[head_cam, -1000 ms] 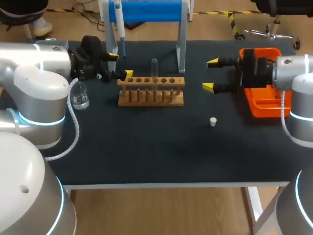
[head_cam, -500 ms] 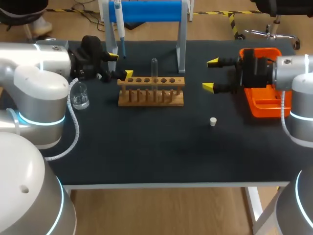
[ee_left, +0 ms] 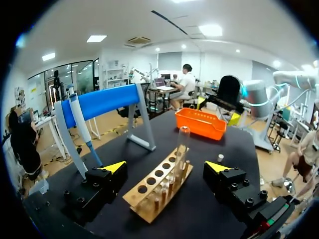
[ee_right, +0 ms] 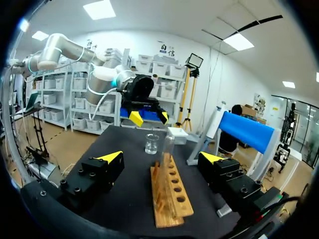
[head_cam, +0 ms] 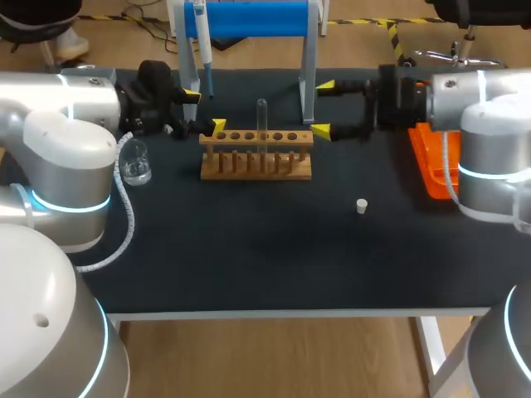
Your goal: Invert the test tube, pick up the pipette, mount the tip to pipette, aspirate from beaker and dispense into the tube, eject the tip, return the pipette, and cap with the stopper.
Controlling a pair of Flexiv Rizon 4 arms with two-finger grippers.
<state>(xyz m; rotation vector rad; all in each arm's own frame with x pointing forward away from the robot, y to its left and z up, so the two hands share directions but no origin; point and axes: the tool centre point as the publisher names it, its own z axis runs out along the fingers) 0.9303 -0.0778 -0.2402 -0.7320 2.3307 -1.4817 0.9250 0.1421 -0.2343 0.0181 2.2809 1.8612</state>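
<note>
A clear test tube [head_cam: 262, 116] stands upright in the wooden rack [head_cam: 256, 154], mouth down or up I cannot tell. My left gripper [head_cam: 205, 111] is open just left of the rack's end; the rack [ee_left: 159, 185] and tube [ee_left: 182, 147] lie ahead between its fingers. My right gripper [head_cam: 323, 107] is open just right of the rack, facing the tube [ee_right: 168, 144] along the rack [ee_right: 169, 191]. The pipette [head_cam: 201, 41] hangs on the blue stand [head_cam: 249, 18]. A glass beaker [head_cam: 135, 162] sits to the left. The white stopper [head_cam: 362, 206] lies on the mat.
An orange tray [head_cam: 436, 170] sits at the right, partly behind my right arm. The stand's upright post [head_cam: 307, 83] is close beside the right gripper. The table's front half is bare black mat [head_cam: 265, 257].
My right arm has swung left from over the orange tray to the rack's right end, still open. The left arm has not moved.
</note>
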